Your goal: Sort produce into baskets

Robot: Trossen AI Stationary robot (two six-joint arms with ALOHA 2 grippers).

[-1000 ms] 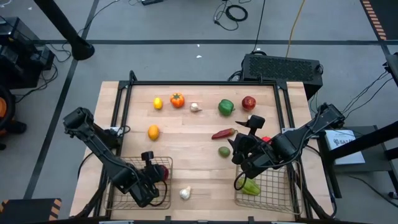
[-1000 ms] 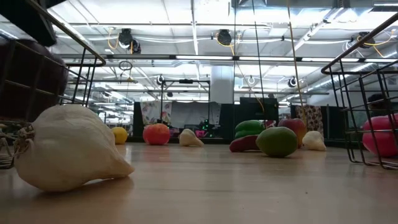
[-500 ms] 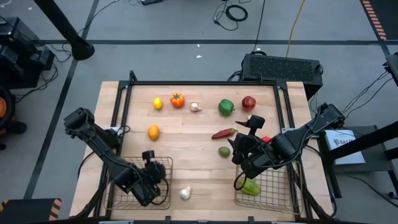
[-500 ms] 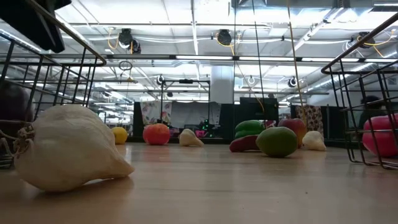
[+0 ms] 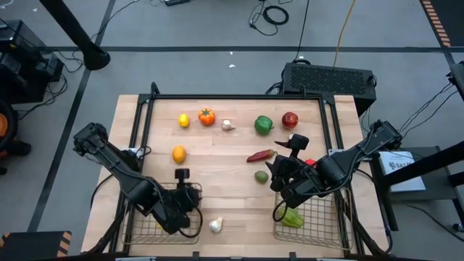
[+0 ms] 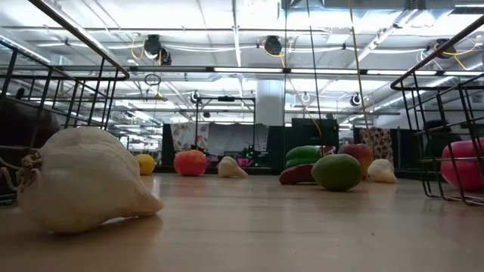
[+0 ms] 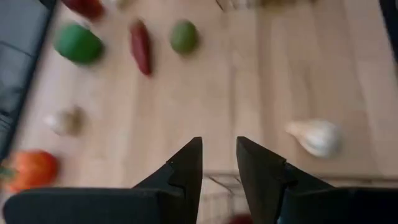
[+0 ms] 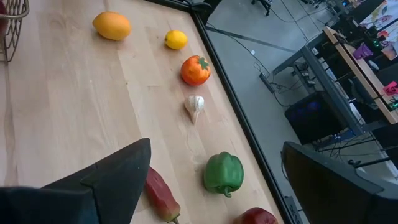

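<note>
Seen from above, a wooden bench (image 5: 232, 185) carries scattered toy produce and two wire baskets at its near edge. The left claw (image 5: 190, 197) hangs over the left basket (image 5: 145, 230); the left wrist view shows its two dark fingers (image 7: 186, 167) parted by a narrow gap with nothing between them. A dark red piece shows at the very edge of that view, just under the fingers, too cut off to name. The right claw (image 5: 279, 174) hangs at the inner corner of the right basket (image 5: 319, 217), its fingers spread wide and empty in the right wrist view. A light green piece (image 5: 292, 217) lies in that basket.

On the open bench, from above: a lemon (image 5: 184, 120), an orange tomato-like piece (image 5: 206, 116), a garlic bulb (image 5: 228, 125), a green pepper (image 5: 263, 125) and a red apple (image 5: 290, 119) along the far side; an orange (image 5: 178, 153), a red chili (image 5: 260, 155) and a small green fruit (image 5: 261, 176) nearer the middle.

A second garlic bulb (image 5: 215, 225) lies beside the left basket. The low view alone shows it large and close (image 6: 83, 189), and a pink piece (image 6: 463, 163) behind the right basket's mesh.
</note>
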